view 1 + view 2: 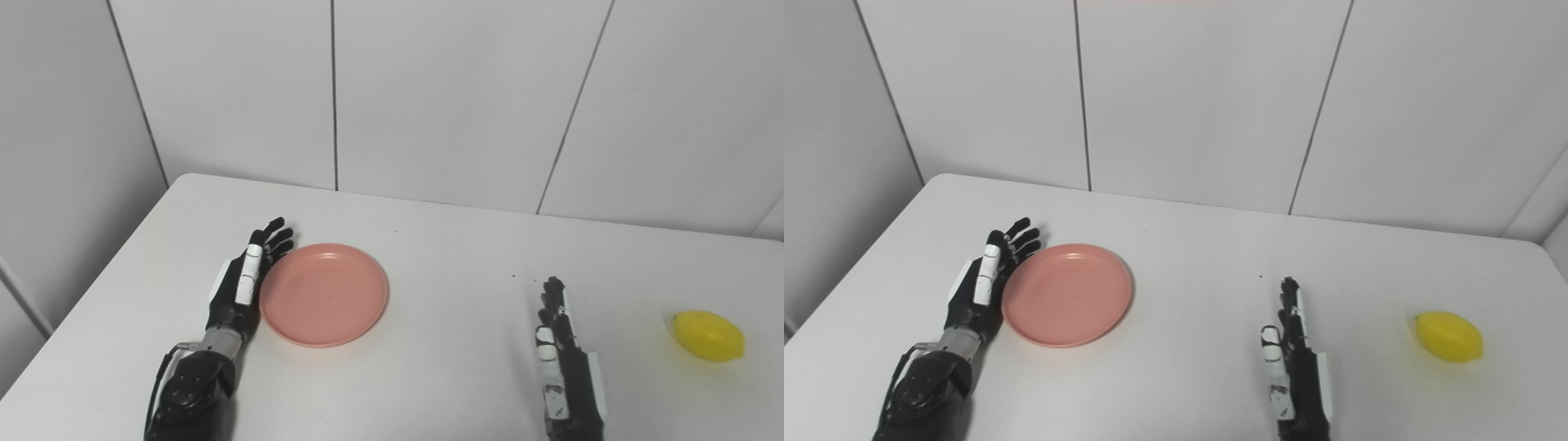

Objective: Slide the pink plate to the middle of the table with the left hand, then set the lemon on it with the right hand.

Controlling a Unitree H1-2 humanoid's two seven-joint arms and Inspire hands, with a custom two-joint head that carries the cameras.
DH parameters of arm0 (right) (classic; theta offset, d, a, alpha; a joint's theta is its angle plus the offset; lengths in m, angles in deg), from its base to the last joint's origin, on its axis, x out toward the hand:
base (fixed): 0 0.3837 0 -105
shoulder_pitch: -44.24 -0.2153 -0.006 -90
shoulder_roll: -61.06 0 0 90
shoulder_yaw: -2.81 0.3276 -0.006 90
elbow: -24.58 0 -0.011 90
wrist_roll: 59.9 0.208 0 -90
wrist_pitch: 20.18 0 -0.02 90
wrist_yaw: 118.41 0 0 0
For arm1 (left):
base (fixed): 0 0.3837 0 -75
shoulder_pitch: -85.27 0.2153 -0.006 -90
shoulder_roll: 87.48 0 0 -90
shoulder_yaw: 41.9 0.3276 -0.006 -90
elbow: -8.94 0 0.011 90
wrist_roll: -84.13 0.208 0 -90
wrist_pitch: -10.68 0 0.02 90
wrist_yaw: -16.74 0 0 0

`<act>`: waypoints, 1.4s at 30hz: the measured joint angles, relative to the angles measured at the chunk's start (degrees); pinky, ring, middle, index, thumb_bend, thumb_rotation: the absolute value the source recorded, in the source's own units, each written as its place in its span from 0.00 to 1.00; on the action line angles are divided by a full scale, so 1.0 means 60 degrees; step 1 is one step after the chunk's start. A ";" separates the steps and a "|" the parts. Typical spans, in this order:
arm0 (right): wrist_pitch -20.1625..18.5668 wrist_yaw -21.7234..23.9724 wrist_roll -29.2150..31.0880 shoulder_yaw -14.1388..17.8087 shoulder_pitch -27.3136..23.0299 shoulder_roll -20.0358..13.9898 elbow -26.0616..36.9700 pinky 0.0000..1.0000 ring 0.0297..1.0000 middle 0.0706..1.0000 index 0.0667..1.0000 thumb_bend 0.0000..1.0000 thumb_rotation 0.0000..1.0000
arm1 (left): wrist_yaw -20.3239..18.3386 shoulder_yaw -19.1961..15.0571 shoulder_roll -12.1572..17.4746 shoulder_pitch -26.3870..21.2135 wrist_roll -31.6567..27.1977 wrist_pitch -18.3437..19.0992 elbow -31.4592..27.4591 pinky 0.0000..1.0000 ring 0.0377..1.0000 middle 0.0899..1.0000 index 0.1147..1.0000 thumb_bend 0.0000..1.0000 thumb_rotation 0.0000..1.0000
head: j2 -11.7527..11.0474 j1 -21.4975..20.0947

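Resting on its edge, fingers spread and empty, left hand (242, 288) touches the shallow pink plastic plate (324, 294) left of centre; rigid, light, should slide from its rim. Right hand (560, 355) open, idle; smooth yellow lemon (708, 335) near right edge.

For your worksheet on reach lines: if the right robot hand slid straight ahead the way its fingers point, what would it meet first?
Nothing, apparently. The right robot hand points toward the back wall over bare table; the lemon lies off to its right, the pink plate to its left.
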 measured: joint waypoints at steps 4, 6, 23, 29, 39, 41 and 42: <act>-0.0278 -0.0303 -0.0509 -0.0090 0.0030 0.0257 -0.0029 0.96 0.98 0.96 0.96 0.61 1.00 | -0.0175 0.0149 0.0035 -0.0003 -0.0007 -0.0008 0.0014 0.93 0.91 0.89 0.87 0.74 1.00 | -0.0015 -0.0325; -0.0507 -0.0342 -0.0775 -0.0163 0.0030 0.0285 -0.0028 0.96 0.98 0.97 0.96 0.63 1.00 | -0.0225 0.0188 0.0035 -0.0002 -0.0015 -0.0006 0.0003 0.93 0.90 0.89 0.87 0.74 1.00 | 0.0000 -0.0806; -0.0798 -0.0573 -0.1206 -0.0522 -0.0065 0.0368 -0.0076 0.96 0.98 0.97 0.96 0.64 1.00 | -0.0271 0.0708 -0.0944 0.0489 -0.0133 0.0684 -0.1018 0.93 0.90 0.88 0.87 0.74 1.00 | 0.0322 -0.1160; -0.0851 -0.0629 -0.1192 -0.0541 -0.0066 0.0364 -0.0076 0.97 0.98 0.98 0.97 0.63 1.00 | 0.0006 0.0936 -0.1333 0.0588 0.0230 0.0855 -0.1255 0.93 0.90 0.89 0.88 0.71 1.00 | 0.0161 -0.1292; -0.0850 -0.0630 -0.0955 -0.0509 -0.0053 0.0312 -0.0110 0.97 0.99 0.98 0.97 0.63 1.00 | 0.0350 0.1426 -0.1888 0.0722 0.0883 0.0356 -0.1160 0.94 0.92 0.91 0.91 0.71 1.00 | -0.0044 -0.1248; -0.0849 -0.0633 -0.0913 -0.0487 -0.0051 0.0306 -0.0108 0.97 0.99 0.98 0.97 0.63 1.00 | 0.0348 0.1481 -0.1944 0.0683 0.0966 0.0256 -0.1036 0.94 0.92 0.91 0.91 0.70 1.00 | -0.0088 -0.1218; -0.0849 -0.0636 -0.0894 -0.0470 -0.0051 0.0304 -0.0108 0.98 0.99 0.98 0.97 0.63 1.00 | 0.0348 0.1487 -0.1970 0.0676 0.0990 0.0217 -0.1010 0.94 0.92 0.91 0.91 0.70 1.00 | -0.0146 -0.1189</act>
